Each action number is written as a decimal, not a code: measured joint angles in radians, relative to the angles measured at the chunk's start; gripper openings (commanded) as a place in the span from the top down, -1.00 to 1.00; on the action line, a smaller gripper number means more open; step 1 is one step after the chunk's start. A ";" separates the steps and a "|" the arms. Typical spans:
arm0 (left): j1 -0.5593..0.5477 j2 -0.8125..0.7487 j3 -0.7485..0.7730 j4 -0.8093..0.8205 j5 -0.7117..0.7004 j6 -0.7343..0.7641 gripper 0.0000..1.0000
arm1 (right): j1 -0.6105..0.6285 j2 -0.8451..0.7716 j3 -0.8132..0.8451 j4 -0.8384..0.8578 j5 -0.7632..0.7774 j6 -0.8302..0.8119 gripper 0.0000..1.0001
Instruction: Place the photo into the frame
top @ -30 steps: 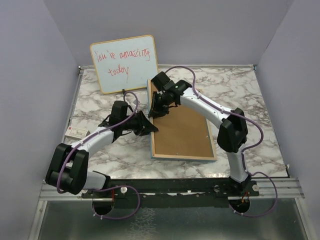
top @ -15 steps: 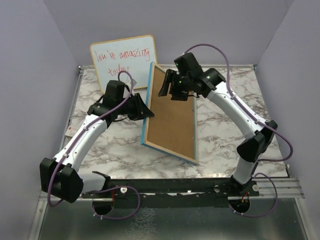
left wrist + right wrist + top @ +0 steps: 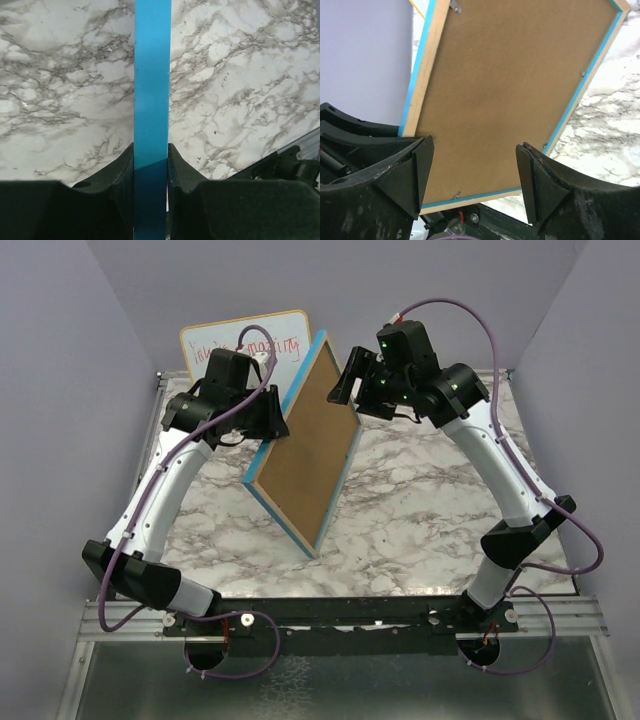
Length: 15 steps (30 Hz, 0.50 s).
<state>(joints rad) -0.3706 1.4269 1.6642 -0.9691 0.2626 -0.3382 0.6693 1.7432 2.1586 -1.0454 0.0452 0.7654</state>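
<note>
The frame (image 3: 305, 455) stands tilted on edge above the marble table, its brown backing facing right, with a light wood rim and blue edges. My left gripper (image 3: 272, 425) is shut on its left edge. In the left wrist view the blue edge (image 3: 152, 75) runs straight up between the closed fingers of the gripper (image 3: 150, 150). My right gripper (image 3: 345, 390) is open and empty beside the frame's upper right edge. In the right wrist view its fingers (image 3: 474, 165) stand wide apart in front of the backing (image 3: 515, 75), not touching it. The photo is not in view.
A whiteboard (image 3: 245, 340) with red handwriting leans on the back wall behind the left arm. The marble table (image 3: 430, 490) lies under the frame. Lilac walls close the sides and back. The black base rail (image 3: 340, 615) runs along the near edge.
The frame was less steeply tilted one second ago. My left gripper has lifted its left edge so that it stands steeply tilted. My right arm has risen and drawn back from the backing.
</note>
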 measured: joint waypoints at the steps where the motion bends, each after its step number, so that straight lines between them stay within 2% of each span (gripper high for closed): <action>1: -0.006 0.013 0.029 -0.015 -0.021 0.017 1.00 | 0.000 0.006 0.018 0.000 0.001 0.004 -0.51; 5: -0.047 0.063 0.140 -0.072 -0.101 0.079 1.00 | 0.000 0.026 0.063 0.000 0.002 0.033 -0.53; 10: -0.097 0.101 0.235 -0.107 -0.173 0.143 1.00 | -0.008 0.064 0.083 0.000 0.002 0.095 -0.70; 15: -0.153 0.126 0.302 -0.128 -0.221 0.192 1.00 | -0.024 0.088 0.083 0.010 -0.002 0.162 -0.75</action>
<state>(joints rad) -0.5236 1.5524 1.9659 -1.0969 0.0418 -0.1467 0.6453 1.8309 2.2414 -1.0351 0.0433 0.9276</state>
